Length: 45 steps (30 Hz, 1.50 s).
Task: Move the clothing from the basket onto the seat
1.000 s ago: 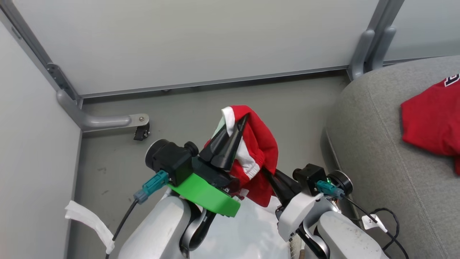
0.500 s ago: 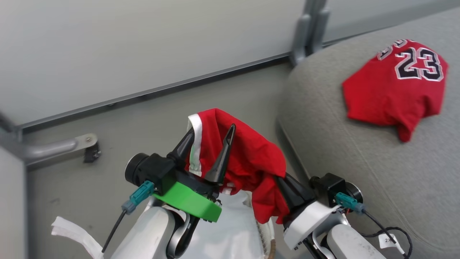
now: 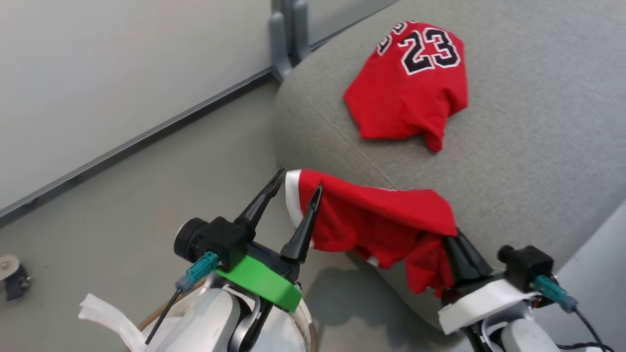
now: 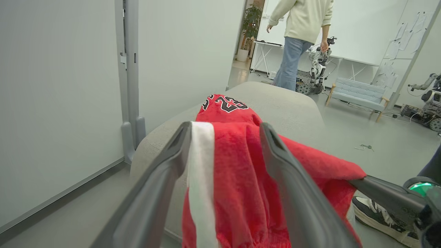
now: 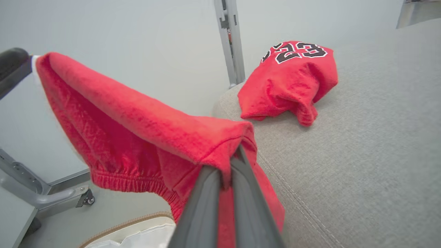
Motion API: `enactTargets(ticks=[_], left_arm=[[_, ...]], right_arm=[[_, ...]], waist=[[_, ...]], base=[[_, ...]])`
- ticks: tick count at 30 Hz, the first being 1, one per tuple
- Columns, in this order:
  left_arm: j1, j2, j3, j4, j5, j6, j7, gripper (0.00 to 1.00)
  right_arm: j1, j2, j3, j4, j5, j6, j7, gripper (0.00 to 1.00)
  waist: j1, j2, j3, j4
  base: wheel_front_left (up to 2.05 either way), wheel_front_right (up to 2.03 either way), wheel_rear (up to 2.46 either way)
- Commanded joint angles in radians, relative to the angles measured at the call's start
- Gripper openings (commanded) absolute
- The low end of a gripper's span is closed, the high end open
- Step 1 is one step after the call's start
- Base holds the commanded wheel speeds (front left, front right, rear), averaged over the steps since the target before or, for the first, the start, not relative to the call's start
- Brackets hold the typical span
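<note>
A red garment with white trim hangs stretched between my two grippers, over the rounded corner of the grey seat. My right gripper is shut on one end of it. My left gripper stands open; the other end lies between its fingers and drapes over one finger. A second red garment with "23" lettering lies crumpled on the seat, farther back. The brown rim of the basket peeks out below my left arm, and its white liner sticks out.
Grey partition panels stand to the left, with a post at the seat's corner and a caster on the floor. In the left wrist view a person stands far behind the seat, near a pale bench; a shoe is close by.
The head camera has swung right, bringing the seat into the middle. My left gripper has opened and let go its pinch. The garment is now spread wider between the grippers.
</note>
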<state>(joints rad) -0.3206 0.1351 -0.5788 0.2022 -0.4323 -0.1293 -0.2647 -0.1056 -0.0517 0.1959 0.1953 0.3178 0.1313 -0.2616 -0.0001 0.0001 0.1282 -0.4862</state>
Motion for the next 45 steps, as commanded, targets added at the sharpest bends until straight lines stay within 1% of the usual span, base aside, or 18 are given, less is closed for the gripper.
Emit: enactTargets(ticks=[1, 7, 9, 14, 18, 21, 24, 25, 28, 31, 34, 38, 41, 45], left_arm=[[-0.020, 0.010, -0.004, 0.007, -0.008, -0.002, 0.001, 1.00], [-0.049, 0.025, -0.034, 0.015, -0.023, -0.002, 0.001, 1.00], [-0.056, 0.030, -0.042, 0.016, -0.026, -0.002, 0.001, 1.00], [-0.062, 0.048, -0.045, 0.005, -0.020, -0.002, 0.001, 1.00], [-0.054, 0.072, -0.030, 0.001, -0.008, -0.002, 0.001, 1.00], [-0.055, 0.095, -0.015, -0.009, 0.005, -0.002, 0.001, 1.00], [-0.058, 0.117, 0.000, -0.021, 0.018, -0.002, 0.001, 1.00], [-0.067, 0.121, -0.004, -0.026, 0.023, -0.002, 0.001, 1.00], [-0.093, 0.141, -0.016, -0.035, 0.031, -0.002, 0.001, 1.00], [-0.121, 0.158, -0.036, -0.046, 0.034, -0.002, 0.001, 1.00], [-0.152, 0.164, -0.052, -0.055, 0.031, -0.002, 0.001, 1.00], [-0.186, 0.176, -0.065, -0.056, 0.024, -0.002, 0.001, 1.00], [-0.205, 0.187, -0.066, -0.055, 0.024, -0.002, 0.001, 1.00], [-0.222, 0.193, -0.064, -0.054, 0.023, -0.002, 0.001, 1.00]], right_arm=[[0.021, 0.000, -0.023, -0.024, 0.009, -0.001, -0.005, 0.00], [0.044, 0.000, -0.113, -0.112, 0.039, -0.001, -0.005, 0.00], [0.017, 0.000, -0.132, -0.143, 0.050, -0.001, -0.005, 0.00], [-0.118, -0.006, -0.173, -0.198, 0.003, -0.001, -0.005, 0.00], [-0.288, -0.084, -0.184, -0.195, -0.022, -0.001, -0.005, 0.00], [-0.442, -0.166, -0.177, -0.159, -0.030, -0.001, -0.005, 0.00], [-0.586, -0.228, -0.186, -0.110, -0.044, -0.001, -0.005, 0.00], [-0.634, -0.258, -0.202, -0.083, -0.048, -0.001, -0.005, 0.00], [-0.752, -0.322, -0.240, -0.005, -0.082, -0.001, -0.005, 0.00], [-0.852, -0.367, -0.291, 0.071, -0.116, -0.001, -0.004, 0.00], [-0.896, -0.390, -0.323, 0.133, -0.165, -0.001, -0.004, 0.00], [-0.919, -0.370, -0.360, 0.199, -0.200, -0.001, -0.004, 0.00], [-0.913, -0.329, -0.389, 0.251, -0.213, -0.001, -0.004, 0.00], [-0.861, -0.281, -0.400, 0.327, -0.238, -0.001, -0.004, 0.00]], waist=[[0.0001, -0.0001, 0.032, -0.067], [0.0001, -0.0001, 0.062, -0.074], [0.0001, -0.0001, 0.076, -0.075], [0.0001, -0.0001, 0.121, -0.075], [0.0001, -0.0001, 0.165, -0.074], [0.0001, -0.0001, 0.209, -0.073], [0.0001, -0.0001, 0.253, -0.071], [0.0001, -0.0001, 0.273, -0.059], [0.0001, -0.0001, 0.325, -0.025], [0.0001, -0.0001, 0.381, 0.015], [0.0001, -0.0001, 0.427, 0.050], [0.0001, -0.0001, 0.484, 0.095], [0.0001, -0.0001, 0.521, 0.121], [0.0001, -0.0001, 0.553, 0.149]], base=[[0.00, 0.00, 0.00], [0.00, 0.00, 0.00], [0.00, 0.00, 0.00], [0.00, 0.00, 0.00], [0.00, 0.00, 0.00], [0.00, 0.00, 0.00], [0.00, 0.00, 0.00], [0.00, 0.00, 0.00], [0.00, 0.00, 0.00], [0.00, 0.00, 0.00], [0.00, 0.00, 0.00], [0.00, 0.00, 0.00], [0.00, 0.00, 0.00], [0.00, 0.00, 0.00]])
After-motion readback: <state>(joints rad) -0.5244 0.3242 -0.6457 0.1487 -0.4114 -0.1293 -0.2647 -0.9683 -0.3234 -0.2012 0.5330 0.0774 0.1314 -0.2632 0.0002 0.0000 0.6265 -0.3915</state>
